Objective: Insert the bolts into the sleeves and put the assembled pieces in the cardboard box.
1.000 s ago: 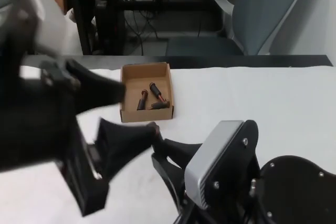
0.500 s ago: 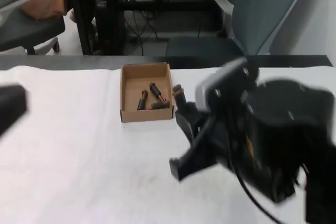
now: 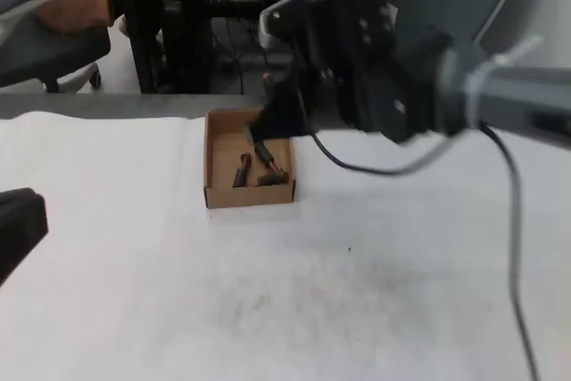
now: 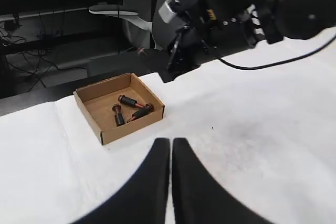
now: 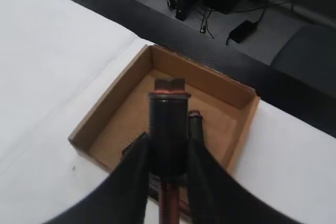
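Note:
My right gripper (image 5: 167, 146) is shut on an assembled piece (image 5: 168, 121), a dark sleeve with a bolt head at its tip and a reddish shank below. It hangs over the cardboard box (image 5: 202, 72). Another piece (image 5: 195, 123) lies on the box floor behind it. In the high view the right arm (image 3: 366, 69) leans over the box (image 3: 250, 194) from the far right, and three dark assembled pieces (image 3: 243, 170) lie inside. My left gripper (image 4: 171, 153) is shut with nothing in it, high over the cloth on the near side of the box (image 4: 131, 127).
A white cloth (image 3: 357, 283) covers the bench. Office chairs (image 3: 464, 15) and cables stand behind the dark far edge. A black part of the left arm (image 3: 18, 231) shows at the near left edge. A cable (image 3: 508, 211) trails from the right arm.
The right arm has swung from the near bench up and back to the box, carrying the piece. The left arm has pulled away to the left edge.

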